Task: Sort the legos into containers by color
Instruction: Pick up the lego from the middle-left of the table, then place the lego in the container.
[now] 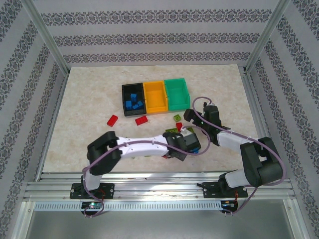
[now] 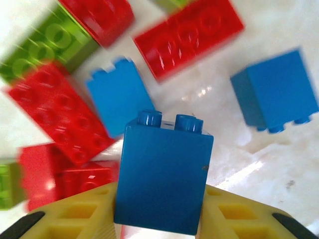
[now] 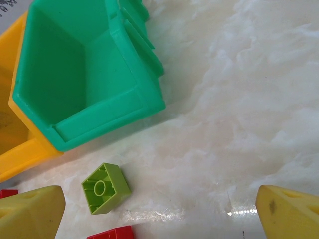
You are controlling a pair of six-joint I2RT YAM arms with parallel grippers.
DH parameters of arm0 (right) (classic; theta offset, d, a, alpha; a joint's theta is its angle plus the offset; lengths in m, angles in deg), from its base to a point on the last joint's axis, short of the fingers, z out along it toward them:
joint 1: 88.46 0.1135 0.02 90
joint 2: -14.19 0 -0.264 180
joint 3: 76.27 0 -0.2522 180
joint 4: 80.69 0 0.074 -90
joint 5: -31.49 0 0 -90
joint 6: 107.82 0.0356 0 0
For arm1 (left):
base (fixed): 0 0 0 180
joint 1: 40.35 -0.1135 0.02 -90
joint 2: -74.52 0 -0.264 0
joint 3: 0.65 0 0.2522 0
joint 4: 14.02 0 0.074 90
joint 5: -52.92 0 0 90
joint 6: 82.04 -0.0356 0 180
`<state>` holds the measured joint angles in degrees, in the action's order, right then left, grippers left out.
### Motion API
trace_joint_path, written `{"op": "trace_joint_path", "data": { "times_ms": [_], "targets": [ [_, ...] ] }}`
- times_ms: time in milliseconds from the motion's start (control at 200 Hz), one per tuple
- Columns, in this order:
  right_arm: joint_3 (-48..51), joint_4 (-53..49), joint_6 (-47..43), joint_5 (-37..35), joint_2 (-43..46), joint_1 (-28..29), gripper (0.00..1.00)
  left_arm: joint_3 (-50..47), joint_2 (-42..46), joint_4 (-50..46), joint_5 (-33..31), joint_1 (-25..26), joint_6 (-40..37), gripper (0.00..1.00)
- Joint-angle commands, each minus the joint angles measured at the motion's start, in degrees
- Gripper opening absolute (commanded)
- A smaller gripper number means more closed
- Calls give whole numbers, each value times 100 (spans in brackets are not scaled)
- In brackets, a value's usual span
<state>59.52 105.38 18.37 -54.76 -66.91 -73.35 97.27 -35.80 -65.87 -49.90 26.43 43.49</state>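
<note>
My left gripper [image 2: 160,201] is shut on a blue lego [image 2: 164,174], held just above a cluster of red legos [image 2: 192,37], blue legos [image 2: 276,92] and a lime green lego [image 2: 45,52]. Seen from above, this gripper [image 1: 192,142] is in front of the bins. My right gripper [image 3: 162,219] is open over bare table, near the green bin [image 3: 84,69]. An upside-down lime lego [image 3: 105,188] lies just inside its left finger [image 3: 32,214]. The black bin [image 1: 132,99] holds several blue legos. The orange-yellow bin [image 1: 155,96] and green bin [image 1: 177,93] look empty.
Two red legos [image 1: 112,120] [image 1: 141,120] lie apart on the table in front of the black bin. A lime lego [image 1: 178,117] and a red one [image 1: 179,126] sit by the right gripper [image 1: 190,115]. The two arms nearly meet at centre right.
</note>
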Motion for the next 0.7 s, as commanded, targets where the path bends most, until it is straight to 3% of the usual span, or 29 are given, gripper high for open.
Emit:
{"op": "trace_joint_path", "data": {
  "times_ms": [0,140,330,485,695],
  "targets": [
    [48,125,75,52,-20,-5,98,-148,787,-111,-296,-385,-226,39],
    [40,115,99,95,-34,-29,98,-511,1633,-172,-477,-1006,-565,39],
    [6,105,108,138,-106,-10,98,-803,2064,-135,-91,-2683,-1258,38],
    [-11,113,92,153,-136,7,98,-587,1714,163,390,-3820,-1693,38],
    [-21,91,70,127,-140,59,98,471,672,206,649,-4510,-2081,41]
  ]
}}
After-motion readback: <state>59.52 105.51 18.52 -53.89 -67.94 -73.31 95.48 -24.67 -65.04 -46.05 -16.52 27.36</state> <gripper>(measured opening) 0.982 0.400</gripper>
